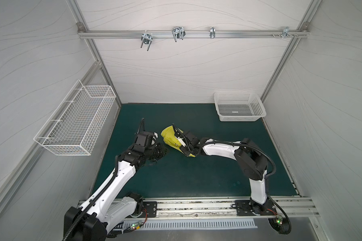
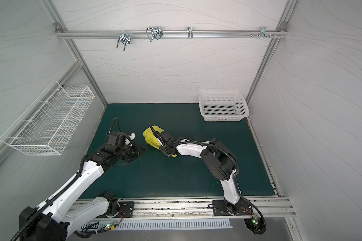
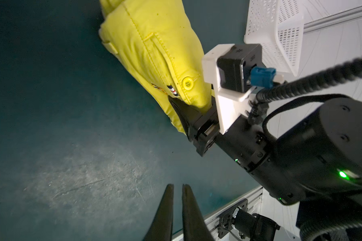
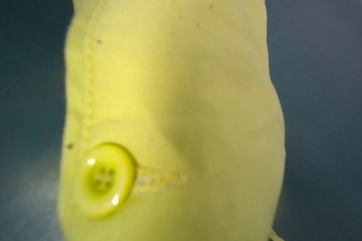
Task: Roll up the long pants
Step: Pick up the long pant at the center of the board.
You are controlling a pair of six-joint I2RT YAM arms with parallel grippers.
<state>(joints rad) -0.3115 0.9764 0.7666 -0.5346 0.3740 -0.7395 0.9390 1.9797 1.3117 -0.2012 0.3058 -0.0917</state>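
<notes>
The long pants (image 1: 169,135) (image 2: 149,135) lie as a tight yellow-green roll in the middle of the dark green mat (image 1: 196,173). My right gripper (image 1: 176,139) is shut on the roll's near end. In the left wrist view one of its black fingers (image 3: 182,111) presses under the fabric (image 3: 155,52), just below a yellow button (image 3: 187,82). The right wrist view is filled by the blurred cloth (image 4: 186,94) and button (image 4: 105,179), which hide the jaws. My left gripper (image 3: 178,185) (image 1: 165,151) hovers left of the roll, apart from it. Only a thin slit separates its fingers, and nothing is between them.
A white perforated plastic basket (image 1: 239,109) (image 2: 224,106) stands at the mat's back right corner. A white wire basket (image 1: 75,121) hangs on the left wall. Metal hooks (image 1: 178,33) sit on the back rail. The aluminium base rail (image 1: 196,206) runs along the front.
</notes>
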